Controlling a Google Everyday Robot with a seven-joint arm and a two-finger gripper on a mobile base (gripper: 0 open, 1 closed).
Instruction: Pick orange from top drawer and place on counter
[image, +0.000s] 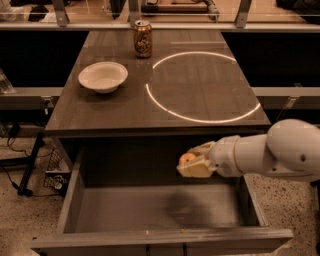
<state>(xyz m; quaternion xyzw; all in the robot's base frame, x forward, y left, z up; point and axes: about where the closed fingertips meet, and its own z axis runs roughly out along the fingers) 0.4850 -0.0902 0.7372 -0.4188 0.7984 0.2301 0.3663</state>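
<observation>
camera view: gripper hangs over the open top drawer, just below the tabletop front edge, rt of centre. cream fingers pinch the orange btwn them. the fruit is clear of the drawer bottom, w/ a dark blurry shadow under it. white arm comes in from the rt of view. on the tabletop: cream bowl toward the left, soda can upright near the back edge, apart from the bowl. glowing white circle marks the rt half.
</observation>
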